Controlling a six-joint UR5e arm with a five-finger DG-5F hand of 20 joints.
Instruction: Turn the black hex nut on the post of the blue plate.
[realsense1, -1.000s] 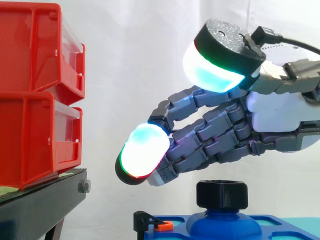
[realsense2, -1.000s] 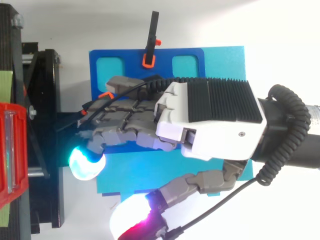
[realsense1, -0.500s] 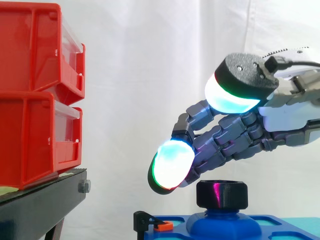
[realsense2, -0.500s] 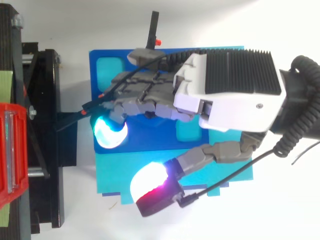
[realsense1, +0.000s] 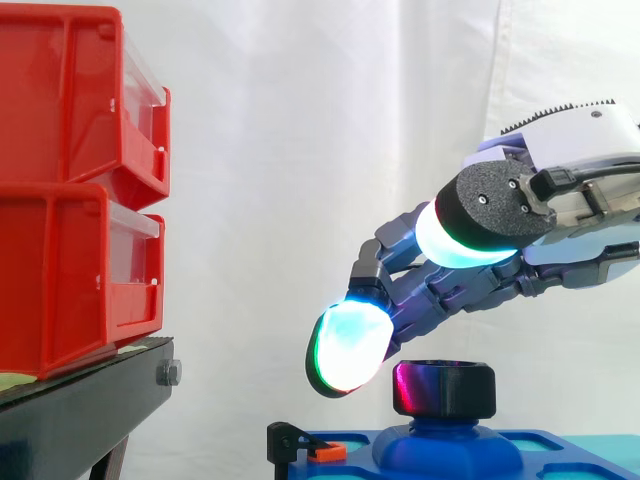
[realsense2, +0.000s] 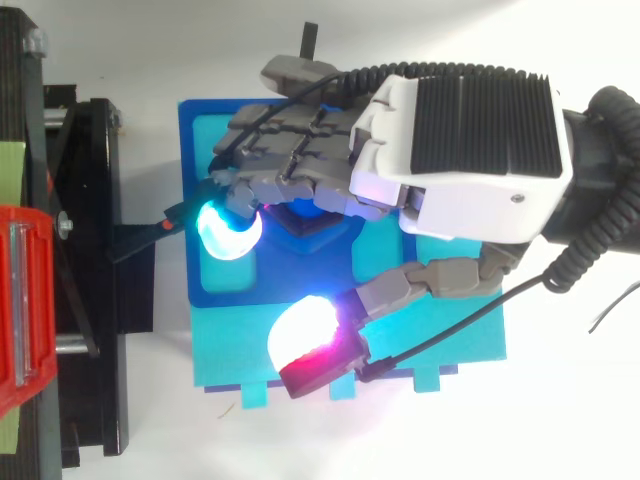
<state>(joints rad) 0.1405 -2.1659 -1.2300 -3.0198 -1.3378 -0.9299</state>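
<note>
Teal base (realsense2: 232, 352) and blue plate (realsense2: 192, 150) make up the foreground, and nearest to the side camera on my screen is the thumb pad (realsense1: 480, 215), dark-backed and glowing cyan, held high and well clear of everything. Just behind and below it the black nut (realsense1: 443, 388) sits on its post at the middle of the plate, upright, with a magenta glint on its left face. A second ago the hand (realsense2: 460, 150) was further out towards the bins and nearer the base's front edge; since then it has drawn back along the arm, slid across over the plate's middle and dropped, so the bent fingers (realsense1: 455, 290) now hang directly above the nut and cover its back part from overhead. I read that as the approach closing in on a grasp, with no turning begun. The fingers are loosely bent and spread wide from the thumb, holding nothing. One glowing fingertip (realsense1: 348, 348) has come down to about the level of the nut's top, just beside its left edge; from above it looks apart from the post, so I judge no contact yet. A small black clamp (realsense1: 300, 445) stands at the plate's left edge. Further back the red bins (realsense1: 70, 200) rest on the black stand (realsense1: 90, 400), before the white curtain (realsense1: 300, 120).
</note>
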